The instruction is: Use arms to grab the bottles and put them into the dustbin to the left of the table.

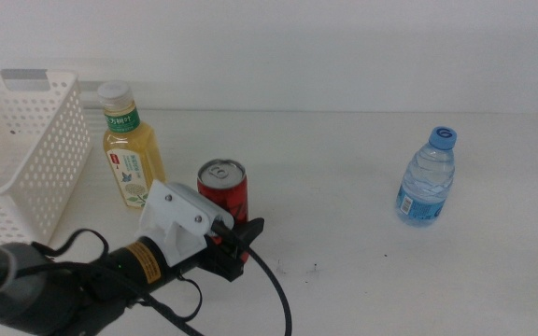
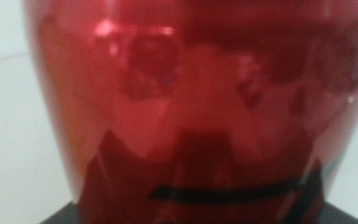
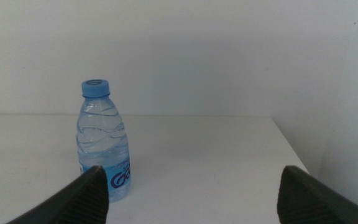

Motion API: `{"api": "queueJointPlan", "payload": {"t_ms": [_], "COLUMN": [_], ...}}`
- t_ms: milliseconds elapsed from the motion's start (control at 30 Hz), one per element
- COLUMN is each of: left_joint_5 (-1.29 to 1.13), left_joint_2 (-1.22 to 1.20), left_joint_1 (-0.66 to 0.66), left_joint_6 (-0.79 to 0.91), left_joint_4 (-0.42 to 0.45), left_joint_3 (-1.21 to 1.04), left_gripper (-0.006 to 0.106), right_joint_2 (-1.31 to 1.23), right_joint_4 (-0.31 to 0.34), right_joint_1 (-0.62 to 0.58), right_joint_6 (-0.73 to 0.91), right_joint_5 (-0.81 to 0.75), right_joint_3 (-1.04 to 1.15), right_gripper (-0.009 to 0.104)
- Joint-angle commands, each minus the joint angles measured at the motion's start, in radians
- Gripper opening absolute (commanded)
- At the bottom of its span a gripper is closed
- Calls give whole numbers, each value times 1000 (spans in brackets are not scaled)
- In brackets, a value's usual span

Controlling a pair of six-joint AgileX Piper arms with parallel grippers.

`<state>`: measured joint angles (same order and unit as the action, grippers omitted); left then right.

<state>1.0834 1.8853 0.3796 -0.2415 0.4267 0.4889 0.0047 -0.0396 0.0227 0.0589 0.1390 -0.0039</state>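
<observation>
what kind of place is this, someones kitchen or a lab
Likely a robot test bench, not a kitchen: a bare white table against a blank wall, staged with a red can, a water bottle and a white basket.

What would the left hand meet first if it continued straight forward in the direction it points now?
The red metal can. The left hand is already right at its lower side, and in its wrist view the can fills the picture. Actual contact cannot be confirmed.
</observation>
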Motion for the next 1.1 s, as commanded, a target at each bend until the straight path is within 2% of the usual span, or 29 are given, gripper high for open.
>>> {"api": "queueJointPlan", "payload": {"t_ms": [0,200,267,400,467,567,633,833,933,1067], "left_joint_5": [-31,-343,-447,-674,-772,-819,-812,-821,-885,-1030], "left_joint_2": [-68,-204,-248,-314,-337,-362,-379,-391,-396,-397], "left_joint_1": [-1,-1,-1,-1,-1,-1,-1,-1,-1,1], "left_joint_6": [-40,-158,-250,-514,-652,-840,-906,-910,-817,-535], "left_joint_4": [0,7,47,251,380,551,604,591,468,176], "left_joint_3": [13,83,125,228,280,330,354,407,426,443], "left_gripper": [39,39,39,39,39,39,39,39,39,39], "right_joint_2": [-5,-5,-5,-5,-5,-5,-5,-5,-5,-5], "right_joint_4": [7,7,7,7,7,7,7,7,7,7], "right_joint_1": [7,7,7,7,7,7,7,7,7,7], "right_joint_6": [2,2,2,2,2,2,2,2,2,2], "right_joint_5": [-3,-3,-3,-3,-3,-3,-3,-3,-3,-3], "right_joint_3": [4,4,4,4,4,4,4,4,4,4], "right_gripper": [93,93,93,93,93,93,93,93,93,93]}}
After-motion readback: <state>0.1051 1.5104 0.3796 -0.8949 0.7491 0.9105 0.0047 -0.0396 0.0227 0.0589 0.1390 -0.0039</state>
